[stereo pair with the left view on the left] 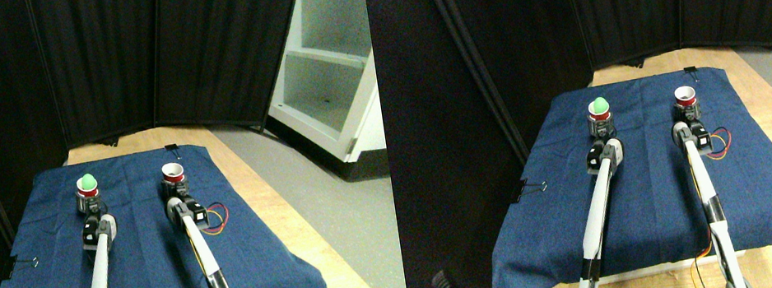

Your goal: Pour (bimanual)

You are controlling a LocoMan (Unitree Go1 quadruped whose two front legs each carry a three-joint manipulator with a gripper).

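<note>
Two red cups with white rims stand upright on a blue cloth [145,265]. The left cup [88,191] has a green ball [86,182] sitting in its mouth. No contents show in the right cup [172,174]. My left gripper [89,205] is right at the near side of the left cup, at its base. My right gripper [174,192] sits likewise against the near side of the right cup. Both pale limbs reach up from the bottom edge, roughly parallel.
The cloth covers a wooden table [298,231], held by black clips at its left edge [29,262] and far edge [171,147]. Coloured wires [217,216] loop beside the right manipulator. Black curtains hang behind; a white shelf unit [333,60] is at right.
</note>
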